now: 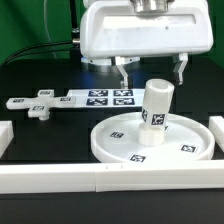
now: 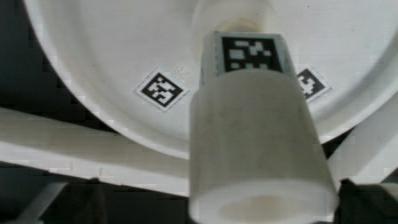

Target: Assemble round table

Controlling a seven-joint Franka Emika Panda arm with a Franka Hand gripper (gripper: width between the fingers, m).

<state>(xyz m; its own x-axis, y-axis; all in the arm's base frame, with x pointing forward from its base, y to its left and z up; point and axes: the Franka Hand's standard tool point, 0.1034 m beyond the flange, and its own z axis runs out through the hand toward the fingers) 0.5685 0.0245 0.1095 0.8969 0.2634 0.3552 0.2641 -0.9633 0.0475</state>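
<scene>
Black tabletop (image 1: 40,128) bears a white rimmed plastic disc (image 1: 112,146); a short white cylinder leg (image 1: 155,108) stands self-supported in its hub, so the gripper (image 1: 151,72) hangs wide, empty.

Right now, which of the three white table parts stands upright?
The cylinder leg, standing on end in the middle of the round tabletop disc; the disc and the small base piece both lie flat.

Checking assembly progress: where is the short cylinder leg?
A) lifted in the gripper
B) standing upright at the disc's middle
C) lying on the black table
B: the leg stands upright at the middle of the disc, and the gripper hangs open above it, its fingers clear of it.
</scene>
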